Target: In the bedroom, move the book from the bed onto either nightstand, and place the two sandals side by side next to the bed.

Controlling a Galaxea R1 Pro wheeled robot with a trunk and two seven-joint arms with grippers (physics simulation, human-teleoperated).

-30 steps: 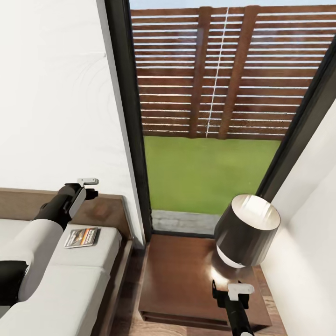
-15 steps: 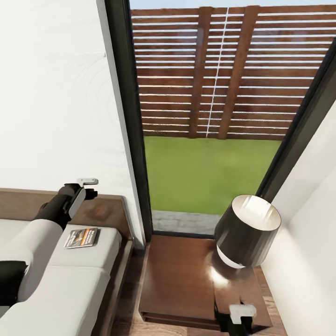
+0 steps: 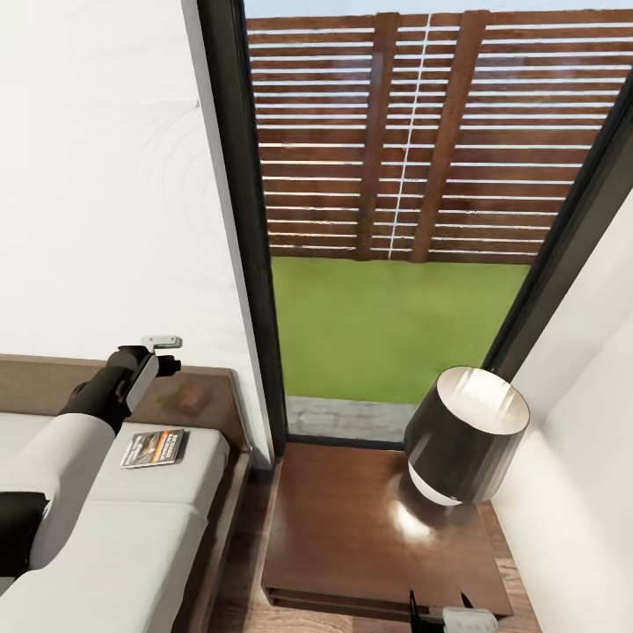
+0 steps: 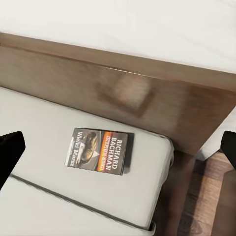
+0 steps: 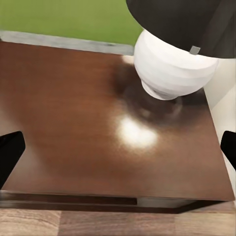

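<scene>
My left gripper (image 3: 165, 352) hangs above the head end of the bed (image 3: 132, 545), its fingers spread wide and holding nothing. In my left wrist view the two dark fingertips (image 4: 10, 152) sit far out at either edge of the picture, with the book (image 4: 97, 150) lying flat on the pale mattress between them, below my reach and not touched. The book rests close to the mattress corner, just short of the brown headboard (image 4: 147, 98) that runs beyond my fingers.

My right gripper (image 3: 453, 615) hovers over the near edge of the nightstand (image 3: 352, 527) — open as well, empty, fingertips (image 5: 10, 152) well apart. Between and ahead of them lies the glossy dark top, bare but for the lamp (image 3: 466, 435) with its white base and dark shade, standing at the far side toward the window (image 3: 396, 220). The nightstand stands just beside the bed, wood-plank floor (image 5: 98, 223) showing below its front edge.
</scene>
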